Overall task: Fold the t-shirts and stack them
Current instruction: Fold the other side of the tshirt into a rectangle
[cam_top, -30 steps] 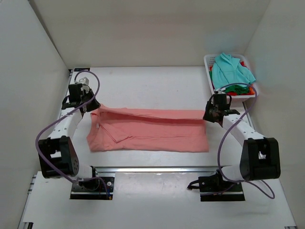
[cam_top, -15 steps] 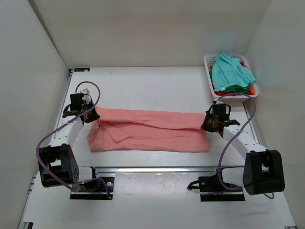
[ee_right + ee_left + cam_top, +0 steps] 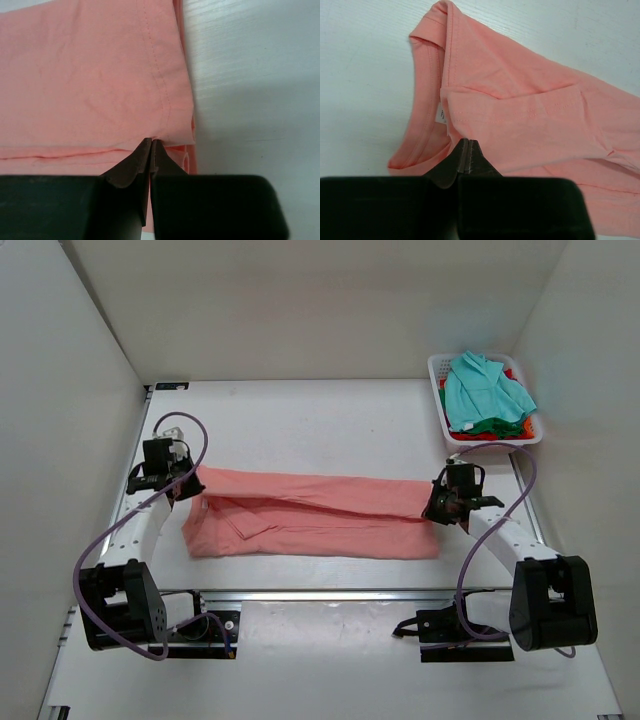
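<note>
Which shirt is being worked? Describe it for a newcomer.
Across the middle of the white table lies the salmon-pink t-shirt, with the left gripper and right gripper each shut on one end of it. Unlike the teal shirt and the others heaped in the white basket at the far right corner, it is spread out long and is the only pink one.

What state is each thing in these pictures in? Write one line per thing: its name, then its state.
pink shirt: lying flat, far edge folded partway over, pinched at both ends.
left gripper: shut on pink shirt near the collar.
right gripper: shut on pink shirt at the hem.
teal shirt: crumpled, unfolded, on top in the basket.
green shirt: bunched under teal shirt.
basket: full of shirts.
</note>
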You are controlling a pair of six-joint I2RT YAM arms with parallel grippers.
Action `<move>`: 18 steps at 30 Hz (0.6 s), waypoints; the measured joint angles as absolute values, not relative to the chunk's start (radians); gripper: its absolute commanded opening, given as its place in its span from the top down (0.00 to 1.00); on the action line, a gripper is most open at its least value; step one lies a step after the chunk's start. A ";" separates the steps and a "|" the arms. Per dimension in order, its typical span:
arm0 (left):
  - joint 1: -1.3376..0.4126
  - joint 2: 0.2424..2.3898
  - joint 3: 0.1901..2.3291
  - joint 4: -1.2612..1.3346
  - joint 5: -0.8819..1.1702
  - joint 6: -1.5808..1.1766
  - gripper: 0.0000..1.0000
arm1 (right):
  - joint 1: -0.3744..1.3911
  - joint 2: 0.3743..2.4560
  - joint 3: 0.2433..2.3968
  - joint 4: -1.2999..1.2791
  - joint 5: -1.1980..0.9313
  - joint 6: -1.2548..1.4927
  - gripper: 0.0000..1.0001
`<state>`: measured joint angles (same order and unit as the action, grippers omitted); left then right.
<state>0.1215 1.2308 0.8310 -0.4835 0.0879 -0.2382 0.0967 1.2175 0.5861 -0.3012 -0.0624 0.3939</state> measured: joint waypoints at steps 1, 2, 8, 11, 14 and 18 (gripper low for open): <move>0.123 1.230 0.831 -0.487 0.085 -0.236 1.00 | 0.093 1.218 0.587 -0.302 -0.062 0.392 1.00; 0.123 1.231 0.831 -0.490 0.083 -0.233 1.00 | 0.090 1.219 0.587 -0.303 -0.064 0.392 1.00; 0.123 1.238 0.830 -0.507 0.063 -0.228 0.74 | 0.084 1.222 0.588 -0.308 -0.071 0.388 0.97; 0.123 1.242 0.827 -0.526 0.052 -0.224 0.60 | 0.099 1.219 0.590 -0.330 -0.068 0.388 0.76; 0.121 1.236 0.826 -0.532 0.035 -0.232 0.58 | 0.125 1.187 0.590 -0.366 -0.047 0.382 0.65; 0.103 1.200 0.827 -0.540 0.028 -0.265 0.63 | 0.136 1.130 0.620 -0.385 -0.042 0.353 0.64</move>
